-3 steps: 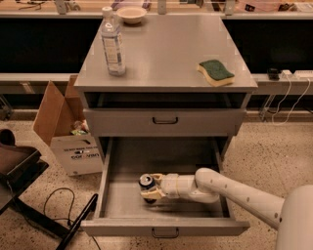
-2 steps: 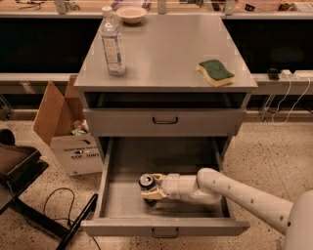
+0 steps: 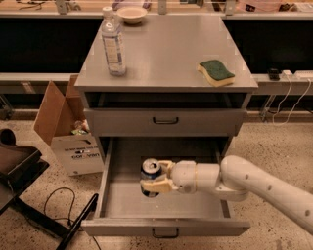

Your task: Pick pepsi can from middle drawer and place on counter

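Note:
The pepsi can (image 3: 149, 169), dark blue with a silver top, is upright over the open middle drawer (image 3: 161, 207), left of its centre. My gripper (image 3: 153, 175) reaches in from the right on a white arm. Its pale fingers (image 3: 155, 185) are closed around the can's sides, and the can sits well above the drawer floor. The grey counter (image 3: 166, 53) is the cabinet top above the drawers.
On the counter stand a clear water bottle (image 3: 113, 44) at the left and a green-and-yellow sponge (image 3: 216, 72) at the right. A bowl (image 3: 132, 14) sits at the back of the counter. The closed upper drawer front (image 3: 165, 121) overhangs the open drawer. A cardboard box (image 3: 68, 132) and a dark stand (image 3: 19, 171) are at the left.
The gripper and the can have risen a good way and shifted slightly right over the drawer. The fingers have closed around the can.

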{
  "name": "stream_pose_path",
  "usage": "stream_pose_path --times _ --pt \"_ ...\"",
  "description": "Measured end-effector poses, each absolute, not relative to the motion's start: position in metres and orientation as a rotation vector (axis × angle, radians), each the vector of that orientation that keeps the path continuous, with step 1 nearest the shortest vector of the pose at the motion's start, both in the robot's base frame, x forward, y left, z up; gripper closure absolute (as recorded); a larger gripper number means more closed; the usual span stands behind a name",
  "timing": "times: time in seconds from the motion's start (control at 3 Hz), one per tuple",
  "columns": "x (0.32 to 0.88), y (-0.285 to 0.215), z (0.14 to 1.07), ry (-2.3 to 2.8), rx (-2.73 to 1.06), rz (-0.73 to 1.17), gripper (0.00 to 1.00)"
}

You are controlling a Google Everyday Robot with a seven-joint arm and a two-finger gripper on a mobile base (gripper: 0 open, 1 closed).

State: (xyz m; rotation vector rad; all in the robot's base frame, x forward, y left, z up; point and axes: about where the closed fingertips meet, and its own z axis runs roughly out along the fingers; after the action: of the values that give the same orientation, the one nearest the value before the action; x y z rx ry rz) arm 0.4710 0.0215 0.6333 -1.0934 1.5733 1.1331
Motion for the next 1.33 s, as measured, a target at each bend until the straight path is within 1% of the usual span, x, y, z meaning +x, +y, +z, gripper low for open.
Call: stream_pose_path --times 0.33,0.67,1.0,1.33 --pt "0.477 0.008 0.735 1.62 -1.004 1.111 1.0" --pt "0.511 -0.004 0.836 1.66 -0.945 0.993 1.0" --pt "0.561 -0.011 0.919 1.664 -0.853 0.839 1.0" --pt "0.61 -0.015 0.96 1.664 -0.767 0.703 1.0"
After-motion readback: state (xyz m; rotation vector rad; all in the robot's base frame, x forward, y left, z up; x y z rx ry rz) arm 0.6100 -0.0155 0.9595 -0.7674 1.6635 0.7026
